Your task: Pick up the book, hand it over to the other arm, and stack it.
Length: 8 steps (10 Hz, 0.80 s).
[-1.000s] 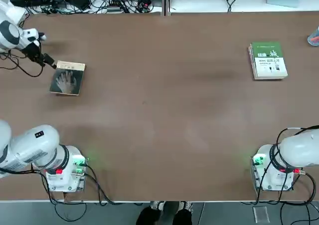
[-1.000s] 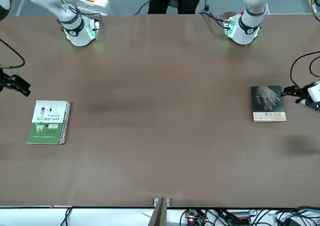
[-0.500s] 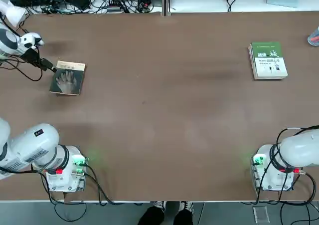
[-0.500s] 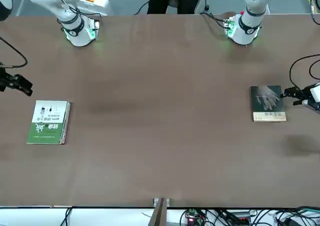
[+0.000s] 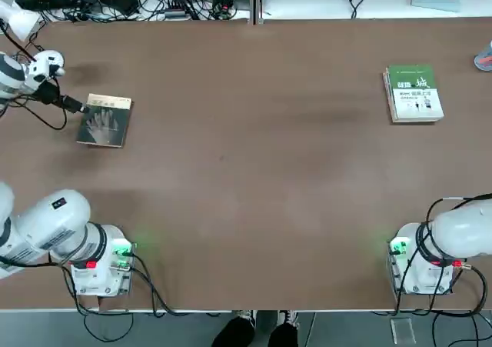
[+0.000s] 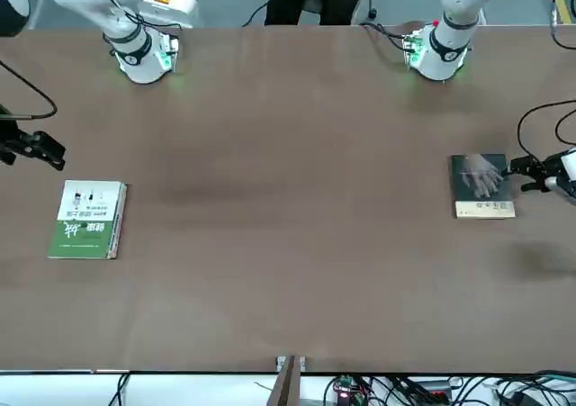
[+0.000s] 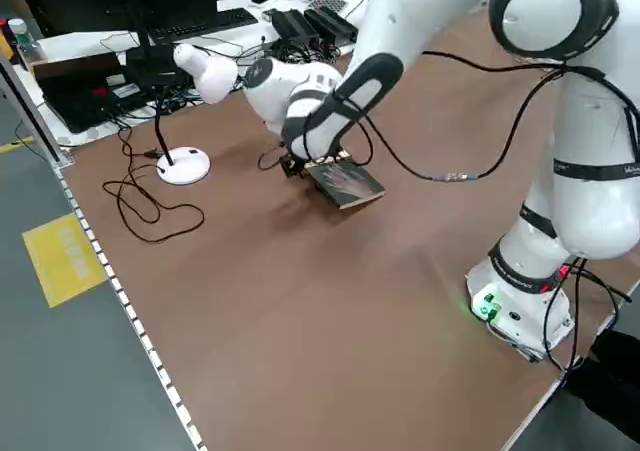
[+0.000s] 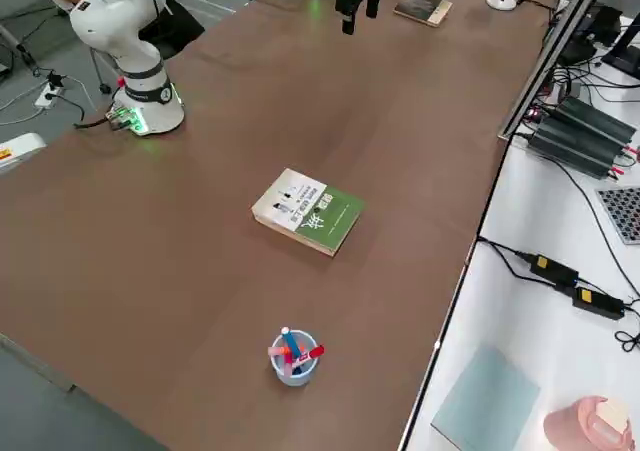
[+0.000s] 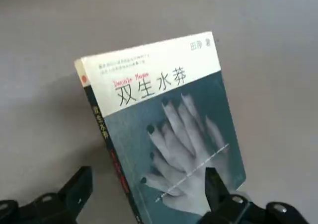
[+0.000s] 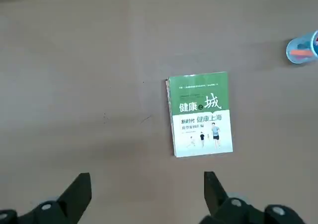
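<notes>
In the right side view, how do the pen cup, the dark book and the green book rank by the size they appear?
1. Green book
2. Pen cup, helped by being nearer the camera
3. Dark book

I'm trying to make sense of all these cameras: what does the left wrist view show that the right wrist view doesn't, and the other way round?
Only the left wrist view: the dark book with a pale strip.
Only the right wrist view: the green-and-white book and a cup of pens.
Both: brown tabletop and an open robot hand.
</notes>
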Motion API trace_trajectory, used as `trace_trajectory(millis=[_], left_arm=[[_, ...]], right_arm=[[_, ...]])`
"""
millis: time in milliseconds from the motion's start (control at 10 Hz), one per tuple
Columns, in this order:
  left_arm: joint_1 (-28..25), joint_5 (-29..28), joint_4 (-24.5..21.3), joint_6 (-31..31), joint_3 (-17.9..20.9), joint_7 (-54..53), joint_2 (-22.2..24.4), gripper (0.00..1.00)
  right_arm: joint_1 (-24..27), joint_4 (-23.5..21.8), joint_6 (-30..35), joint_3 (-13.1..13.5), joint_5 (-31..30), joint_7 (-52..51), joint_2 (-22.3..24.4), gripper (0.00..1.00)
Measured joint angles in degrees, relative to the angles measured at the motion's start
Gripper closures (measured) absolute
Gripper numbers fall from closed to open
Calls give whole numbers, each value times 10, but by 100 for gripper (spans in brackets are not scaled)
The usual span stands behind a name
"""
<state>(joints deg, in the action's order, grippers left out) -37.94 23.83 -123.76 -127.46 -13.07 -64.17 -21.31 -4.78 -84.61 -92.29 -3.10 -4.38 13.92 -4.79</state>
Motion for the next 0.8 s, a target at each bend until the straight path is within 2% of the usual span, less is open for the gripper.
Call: trace_trajectory(millis=[800], left_arm=[[-27,1,6,1,0,-34,-31,5]], right_arm=[[7,0,23,2,42,-1,0,0]])
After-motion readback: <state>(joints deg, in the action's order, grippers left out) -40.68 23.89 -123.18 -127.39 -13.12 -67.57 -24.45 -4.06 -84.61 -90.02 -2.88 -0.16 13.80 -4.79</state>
